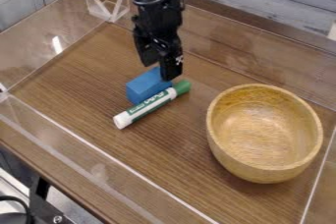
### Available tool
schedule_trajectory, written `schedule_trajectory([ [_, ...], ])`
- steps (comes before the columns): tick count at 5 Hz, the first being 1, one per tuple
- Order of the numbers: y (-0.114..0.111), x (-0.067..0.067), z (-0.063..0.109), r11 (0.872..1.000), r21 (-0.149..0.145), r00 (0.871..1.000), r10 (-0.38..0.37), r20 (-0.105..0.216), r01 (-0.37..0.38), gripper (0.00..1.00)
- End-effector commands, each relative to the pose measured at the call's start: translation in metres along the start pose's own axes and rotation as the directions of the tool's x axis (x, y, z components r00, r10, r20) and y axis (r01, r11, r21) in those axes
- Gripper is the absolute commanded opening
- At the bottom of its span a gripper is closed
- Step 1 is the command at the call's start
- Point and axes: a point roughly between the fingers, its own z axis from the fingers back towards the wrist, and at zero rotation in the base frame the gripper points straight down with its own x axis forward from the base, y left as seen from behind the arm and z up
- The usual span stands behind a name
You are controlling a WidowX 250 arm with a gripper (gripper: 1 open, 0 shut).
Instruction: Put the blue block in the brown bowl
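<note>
The blue block (148, 86) rests on the wooden table, touching the white marker with the green cap (151, 105) that lies along its near side. My gripper (159, 63) hangs just above and behind the block, its two black fingers spread open and empty. The brown bowl (264, 131) sits to the right, upright, and its hollow holds nothing.
Clear acrylic walls (53, 130) run around the table (92, 71) on the left, front and back. A clear bracket (102, 7) stands at the back left corner. Bare wood lies between the block and the bowl.
</note>
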Motion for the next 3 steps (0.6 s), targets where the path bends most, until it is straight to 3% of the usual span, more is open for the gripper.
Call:
schedule_trajectory([
  [1,0.009,0.007,0.008,1.000,0.029,0.999,0.001,0.045,-0.002,1.00],
  [3,0.012,0.006,-0.002,1.000,0.020,0.999,-0.001,0.041,0.000,1.00],
])
